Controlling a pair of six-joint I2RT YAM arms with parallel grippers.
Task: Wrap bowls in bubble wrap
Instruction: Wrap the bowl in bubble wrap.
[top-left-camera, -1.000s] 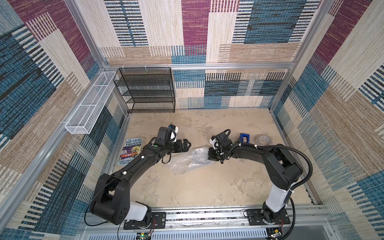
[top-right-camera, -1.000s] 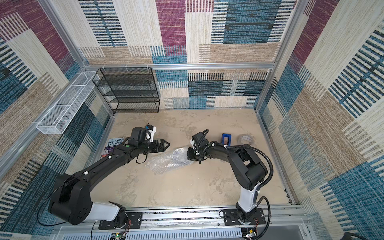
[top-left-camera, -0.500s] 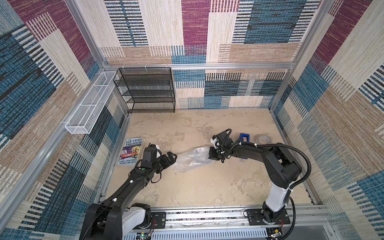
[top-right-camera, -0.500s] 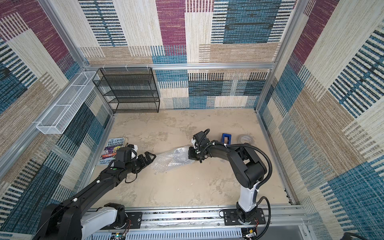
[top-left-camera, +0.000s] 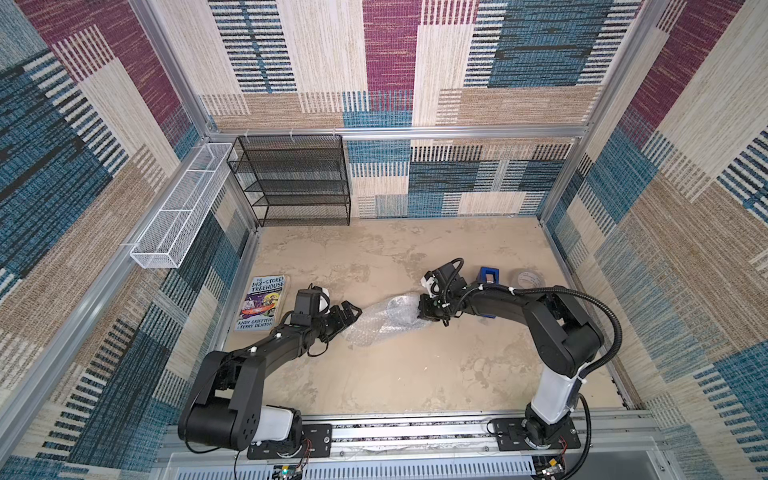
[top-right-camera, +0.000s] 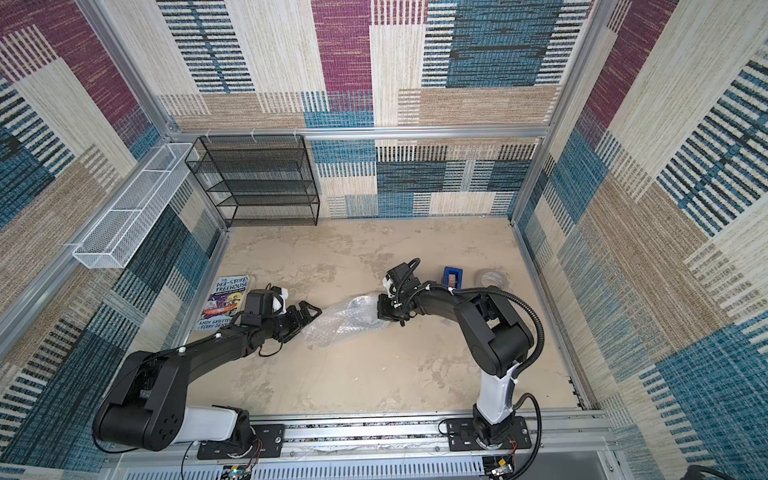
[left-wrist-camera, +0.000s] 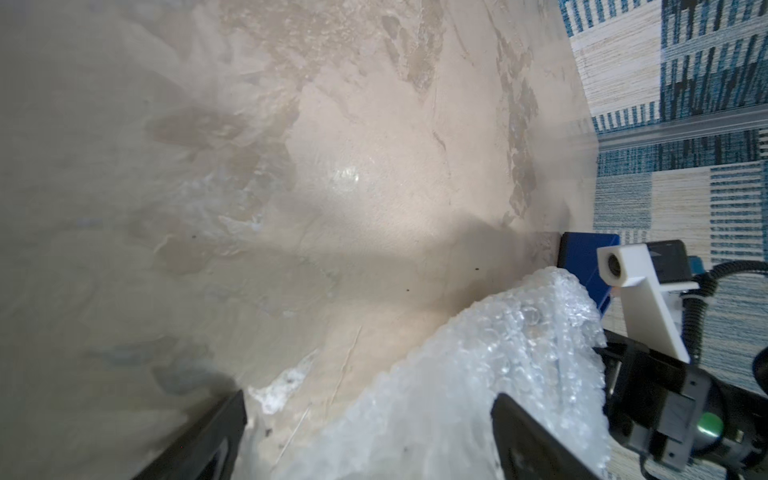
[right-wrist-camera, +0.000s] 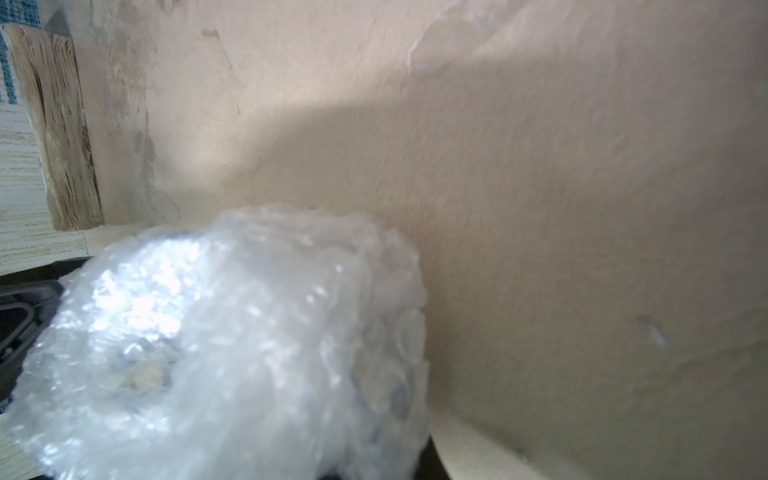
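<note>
Seen from above, a sand-coloured table (top-left-camera: 374, 374) sits inside patterned fabric walls, and your two black arms reach in from the near edge. In both top views the bubble wrap (top-left-camera: 386, 318) lies bunched into a long, crinkled bundle at the middle of the table, between the two grippers.

Your right gripper (top-left-camera: 420, 311) is at the bundle's right end, with its fingers pinched almost together on the bubble wrap. In the right wrist view the wrap (right-wrist-camera: 228, 345) fills the foreground as a shiny white mound and hides those fingers. A pale yellowish patch (right-wrist-camera: 145, 378) shows through the plastic there. It is too blurred to say whether that is the bowl, and no view shows the bowl plainly.

Your left gripper (top-left-camera: 351, 315) sits at the bundle's opposite end with its fingers (left-wrist-camera: 199, 440) spread wide, holding nothing. In the left wrist view the wrap's edge reaches in between them, close to one finger. Whether it touches that finger cannot be told.

A paperback book (top-left-camera: 262, 303) lies flat by the left wall, just beside your left arm. Behind your right arm are a small blue object (top-left-camera: 488, 274) and a tape roll (top-left-camera: 528, 278), near each other. A black mesh shelf (top-left-camera: 291, 178) stands against the back wall, and a white wire basket (top-left-camera: 178, 208) hangs on the left wall.
</note>
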